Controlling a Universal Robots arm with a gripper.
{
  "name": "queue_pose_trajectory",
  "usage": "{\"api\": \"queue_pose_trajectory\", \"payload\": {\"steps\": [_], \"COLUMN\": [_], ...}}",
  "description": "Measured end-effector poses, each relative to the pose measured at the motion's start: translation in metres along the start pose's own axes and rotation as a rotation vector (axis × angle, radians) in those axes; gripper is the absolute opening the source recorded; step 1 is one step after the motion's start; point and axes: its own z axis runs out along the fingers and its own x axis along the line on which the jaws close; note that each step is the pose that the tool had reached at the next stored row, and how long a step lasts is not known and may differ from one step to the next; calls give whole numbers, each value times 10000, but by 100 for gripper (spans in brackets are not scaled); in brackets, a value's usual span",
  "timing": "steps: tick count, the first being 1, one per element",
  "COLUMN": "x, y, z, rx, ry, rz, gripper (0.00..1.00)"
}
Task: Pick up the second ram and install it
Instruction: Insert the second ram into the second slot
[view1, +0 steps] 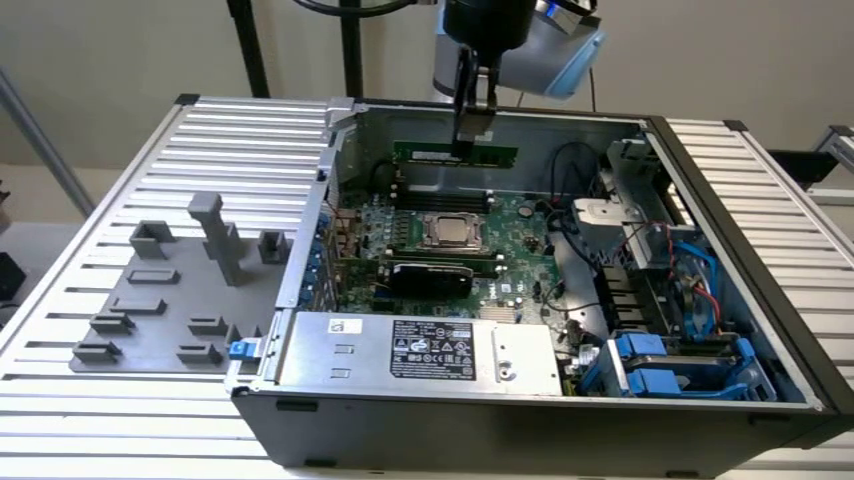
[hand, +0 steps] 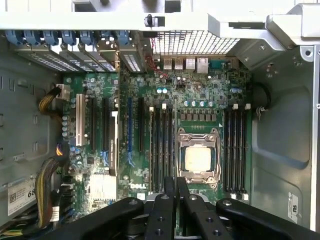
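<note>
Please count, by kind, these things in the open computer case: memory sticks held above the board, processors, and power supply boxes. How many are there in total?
Memory stick, held in the gripper: 1
Processor: 1
Power supply box: 1
Total: 3

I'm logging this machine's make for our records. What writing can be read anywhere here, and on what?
"DELL" on the motherboard.
"68" on the white sticker beside the cables; the rest of it is unreadable.
Too small to read: the black label on the power supply.
Too small to read: any print on the second ram.
</note>
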Motion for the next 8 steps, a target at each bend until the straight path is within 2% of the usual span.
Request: {"api": "queue_pose_trajectory", "payload": {"steps": [4, 8], "x": [-2, -29], "y": [0, 11], "z": [5, 78], "rx": [2, 23], "ry": [0, -2], "rz": [0, 0], "gripper": [0, 0]}}
